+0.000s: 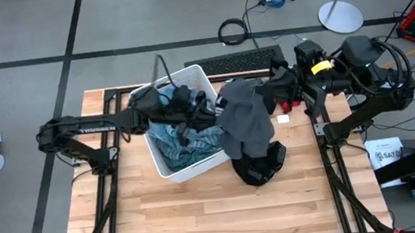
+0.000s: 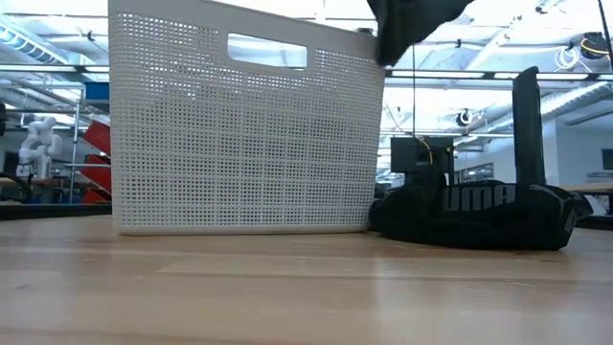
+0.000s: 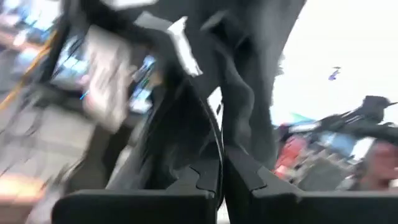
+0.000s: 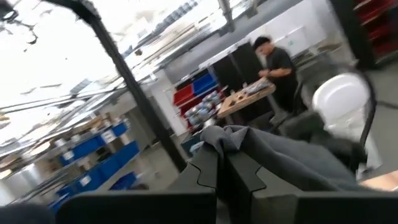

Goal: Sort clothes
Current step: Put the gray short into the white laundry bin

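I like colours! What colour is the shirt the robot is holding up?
Dark grey. The held garment shows best in the high view.

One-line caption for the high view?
Both grippers hold a dark grey garment up between the white bin and a black garment.

White "UMA", likely Puma, on black garment [image 2: 479, 216].

Dark grey garment [image 1: 243, 116], black garment [image 1: 260, 165], white bin [image 1: 188, 79], teal striped clothes [image 1: 176, 147].
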